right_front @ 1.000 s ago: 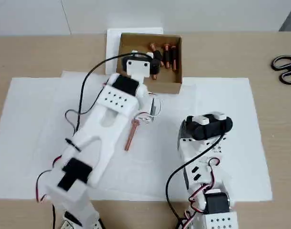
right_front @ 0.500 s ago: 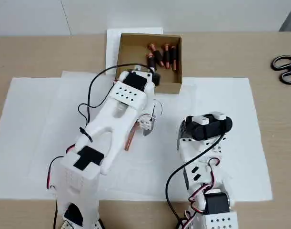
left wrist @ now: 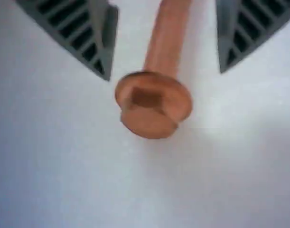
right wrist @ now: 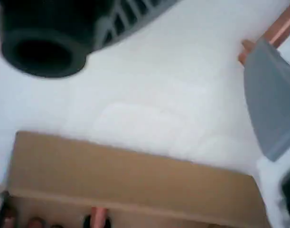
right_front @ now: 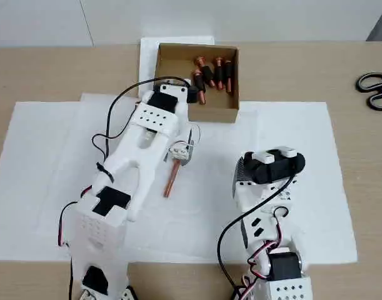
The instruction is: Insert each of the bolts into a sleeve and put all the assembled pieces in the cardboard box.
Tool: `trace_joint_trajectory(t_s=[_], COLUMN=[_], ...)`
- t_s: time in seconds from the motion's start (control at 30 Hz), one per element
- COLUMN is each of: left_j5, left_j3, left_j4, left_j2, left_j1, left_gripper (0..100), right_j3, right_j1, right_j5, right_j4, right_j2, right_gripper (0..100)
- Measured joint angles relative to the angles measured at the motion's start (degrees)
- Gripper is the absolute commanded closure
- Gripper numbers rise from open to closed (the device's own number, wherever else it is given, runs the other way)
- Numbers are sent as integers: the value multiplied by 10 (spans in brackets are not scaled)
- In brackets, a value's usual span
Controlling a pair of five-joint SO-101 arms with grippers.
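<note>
A copper bolt (right_front: 170, 180) lies on the white paper in front of the cardboard box (right_front: 219, 115). My left gripper (right_front: 180, 152) hangs open over the bolt's upper end. In the left wrist view its grey fingers (left wrist: 83, 33) stand on either side of the bolt's shank, with the bolt head (left wrist: 153, 104) just past the tips. My right gripper (right_front: 242, 175) sits to the right of the bolt, shut on a black sleeve (right wrist: 40, 47). Several assembled bolt-and-sleeve pieces (right_front: 212, 72) lie inside the box.
White paper (right_front: 47, 162) covers the middle of the wooden table. Scissors (right_front: 373, 90) lie at the far right edge. The box's near wall (right wrist: 135, 175) stands in front of the right wrist camera, with a grey finger of the left gripper (right wrist: 268, 109) beside it.
My left arm has drawn back from the box, and its gripper has swung left to straddle the bolt's upper end. The right arm has stayed still.
</note>
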Motion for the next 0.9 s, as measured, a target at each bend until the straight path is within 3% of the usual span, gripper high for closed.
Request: trace_joint_trajectory(t_s=[0.43,0.57,0.9], left_j5=[-5,-5,-4], left_j3=[20,15,15], left_j4=[-4,-4,-11], left_j2=[54,59,60], left_j1=[1,5,60], left_gripper=[859,966,993], right_j3=[0,0,0], right_j1=[0,0,0], right_j5=[0,0,0], right_j4=[0,0,0], right_j2=[0,0,0], right_gripper=[995,995,995])
